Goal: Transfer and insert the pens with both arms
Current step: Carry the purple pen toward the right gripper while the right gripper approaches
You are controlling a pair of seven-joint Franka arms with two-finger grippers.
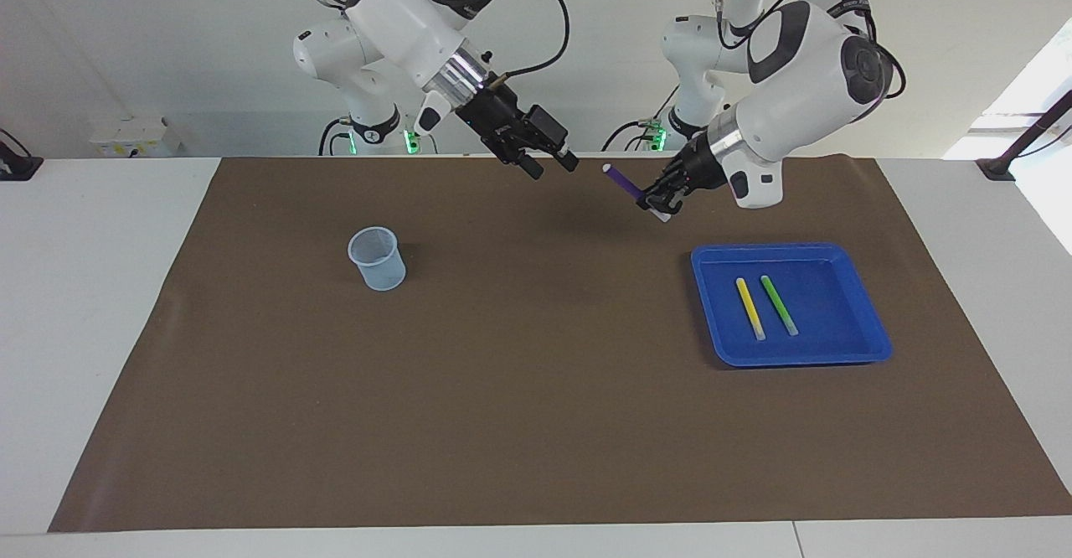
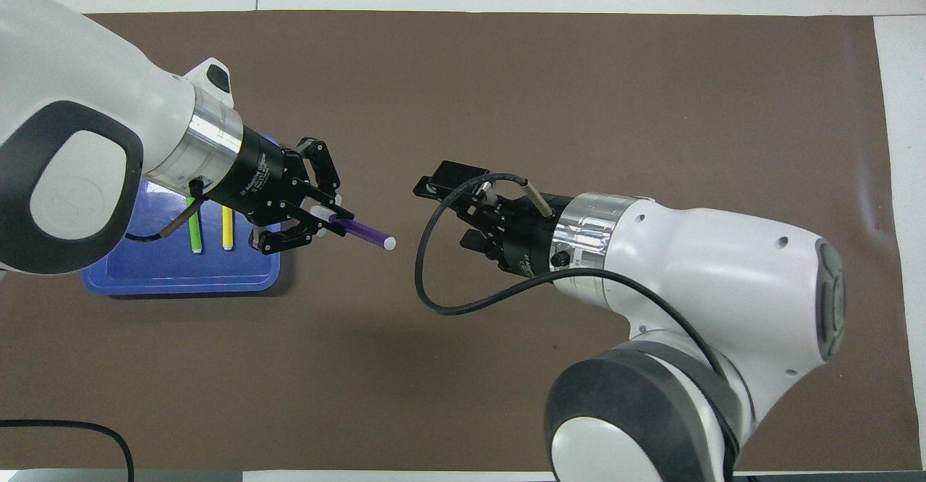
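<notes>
The left gripper [image 1: 659, 202] is up in the air over the brown mat [image 1: 536, 424], near the middle of it, clamped on the purple pen [image 1: 621, 179]. It grips the pen near the capped end, and the purple barrel sticks out toward the right gripper [image 1: 553, 163]. That gripper hangs over the middle of the mat with its fingers spread and nothing between them, facing the pen's tip with a clear gap.

About as far from the robots as the grippers, the blue tray [image 1: 871, 342] sits on the mat toward the left arm's end of the table. The yellow pen [image 1: 749, 307] and the green pen [image 1: 779, 304] lie in it side by side, apart. The pale cup [image 1: 378, 259] stands upright on the mat toward the right arm's end.
</notes>
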